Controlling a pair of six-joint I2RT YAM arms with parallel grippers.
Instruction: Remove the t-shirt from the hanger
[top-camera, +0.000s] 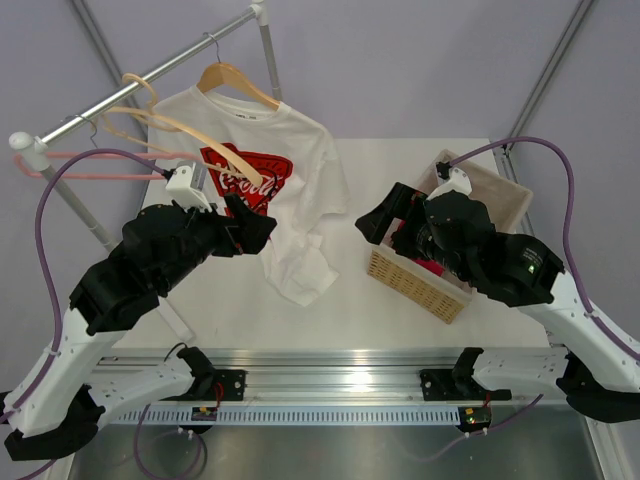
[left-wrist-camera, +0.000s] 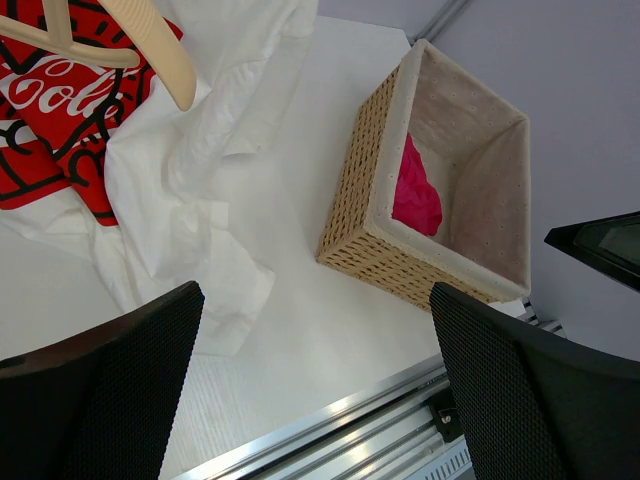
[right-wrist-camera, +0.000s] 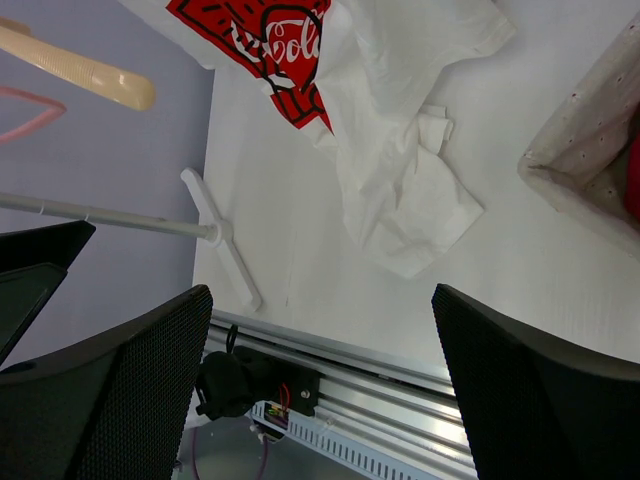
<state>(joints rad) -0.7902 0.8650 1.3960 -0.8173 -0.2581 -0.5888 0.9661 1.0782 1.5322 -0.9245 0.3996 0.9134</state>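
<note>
The white tabletop (top-camera: 350, 290) carries a clothes rail (top-camera: 150, 75) at its far left corner. The t-shirt (top-camera: 290, 170) hangs from that rail on the honey-tan wooden hanger (top-camera: 237, 80), shoulders still over it. The red graphic faces up, and the crumpled hem lies on the tabletop. To the right stands a lined wicker basket (top-camera: 400, 272) with a red cloth (left-wrist-camera: 415, 195) inside. A paler wooden hanger (top-camera: 190, 130) and a thin pink hanger (top-camera: 90, 160) hang further left on the rail. The left tool (top-camera: 255, 225) is over the shirt's left edge, wide open and empty. The right tool (top-camera: 378, 222), equally wide and empty, is by the basket's left corner.
</note>
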